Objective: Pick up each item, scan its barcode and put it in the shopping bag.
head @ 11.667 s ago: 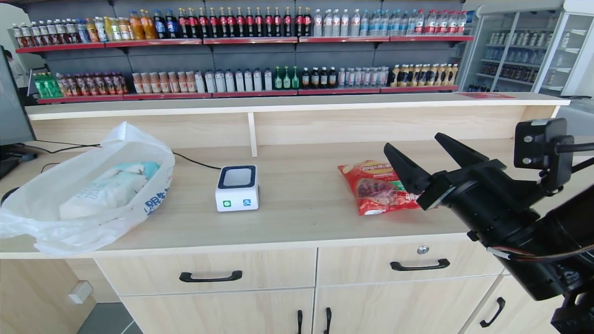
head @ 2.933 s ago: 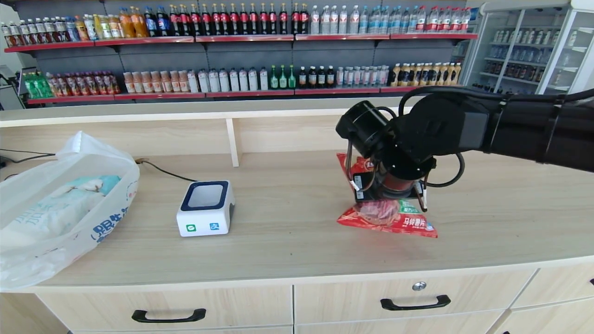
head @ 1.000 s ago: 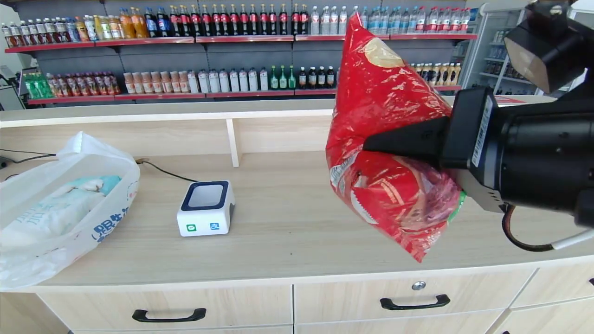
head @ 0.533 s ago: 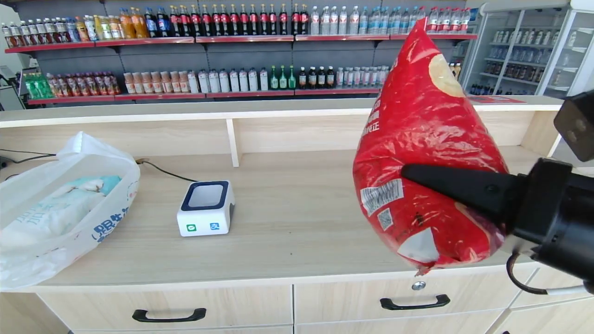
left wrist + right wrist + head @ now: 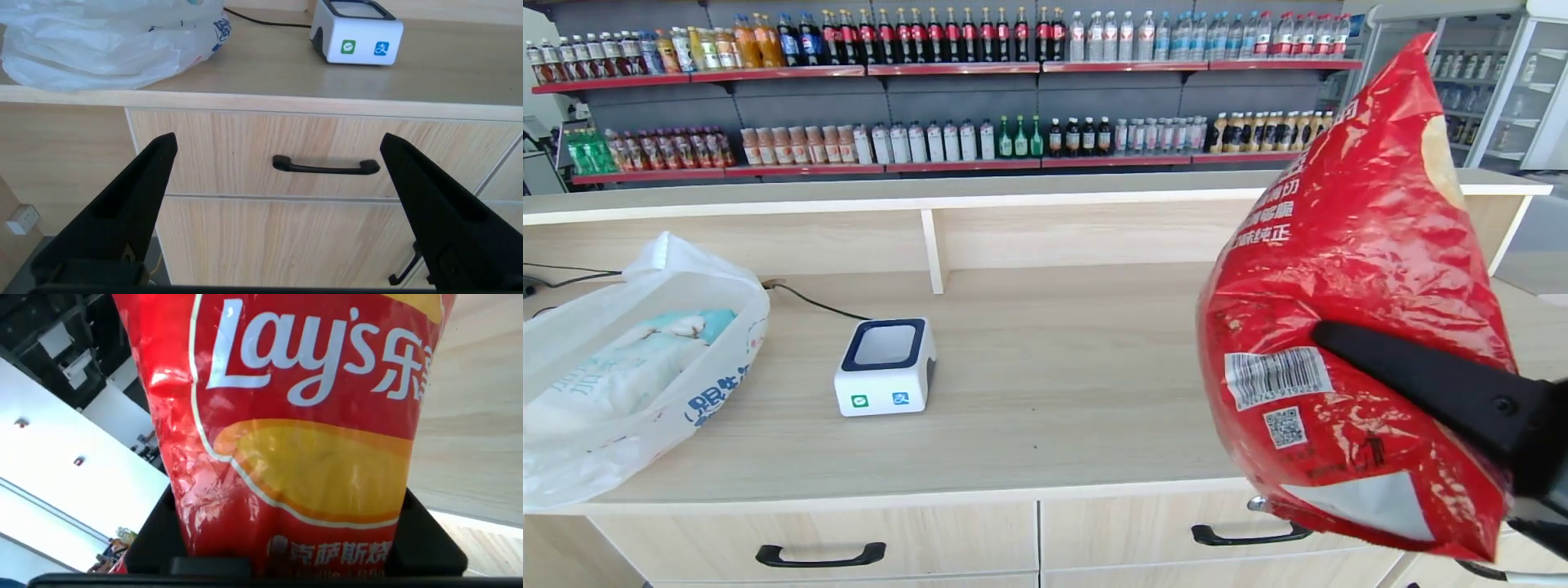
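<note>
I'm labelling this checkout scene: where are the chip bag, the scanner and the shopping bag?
chip bag (image 5: 1347,269): head view, upper part of its red back panel.
scanner (image 5: 880,345): head view, its grey top window.
shopping bag (image 5: 596,457): head view, white near side wall.

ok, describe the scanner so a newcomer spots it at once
On the light-wood counter, look between the white shopping bag at the left end and the red chip bag held up at right. The scanner is the small white cube with a dark-framed window on top and two icons on its front.
</note>
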